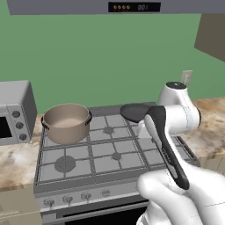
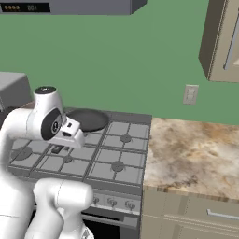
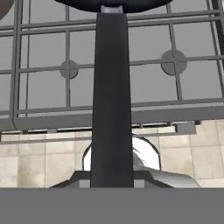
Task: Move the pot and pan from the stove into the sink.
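So the gripper was clamped tight on the pan's long dark handle, with the pan hanging just above the stove's far right burners. The pot sat on the far left burner, next to a microwave.

The white arm rises from the base, bends at its dark-striped elbow and reaches forward over the stove, its wrist turned level, with the claw closed on the long handle of the pan, held just above the grates.
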Available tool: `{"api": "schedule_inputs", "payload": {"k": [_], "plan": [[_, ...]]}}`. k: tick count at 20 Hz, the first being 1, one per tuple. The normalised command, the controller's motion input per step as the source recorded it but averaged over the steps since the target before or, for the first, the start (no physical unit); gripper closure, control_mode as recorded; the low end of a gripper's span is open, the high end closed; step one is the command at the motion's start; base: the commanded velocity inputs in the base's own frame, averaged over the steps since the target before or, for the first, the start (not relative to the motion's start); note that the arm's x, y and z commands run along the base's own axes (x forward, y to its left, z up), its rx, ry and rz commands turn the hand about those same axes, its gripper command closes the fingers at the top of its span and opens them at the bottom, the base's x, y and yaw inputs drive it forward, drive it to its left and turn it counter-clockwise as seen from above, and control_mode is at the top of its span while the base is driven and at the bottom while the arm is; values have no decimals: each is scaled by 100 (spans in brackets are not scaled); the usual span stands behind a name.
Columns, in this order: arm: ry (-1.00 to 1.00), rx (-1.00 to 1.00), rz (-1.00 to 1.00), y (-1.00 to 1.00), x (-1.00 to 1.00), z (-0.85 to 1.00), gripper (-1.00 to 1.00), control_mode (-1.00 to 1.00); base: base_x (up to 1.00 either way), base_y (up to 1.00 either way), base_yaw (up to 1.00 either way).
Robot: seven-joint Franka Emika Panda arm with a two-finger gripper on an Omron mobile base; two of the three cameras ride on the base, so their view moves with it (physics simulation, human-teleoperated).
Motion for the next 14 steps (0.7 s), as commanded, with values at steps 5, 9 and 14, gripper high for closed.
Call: {"api": "schedule_inputs", "payload": {"k": [5,9,14], "plan": [[0,3,0,-14,-84,35,100,-100,0,0,0],[0,0,0,-7,-83,35,100,-100,0,0,0],[-22,0,1,-1,-76,34,100,-100,0,0,0]]}}
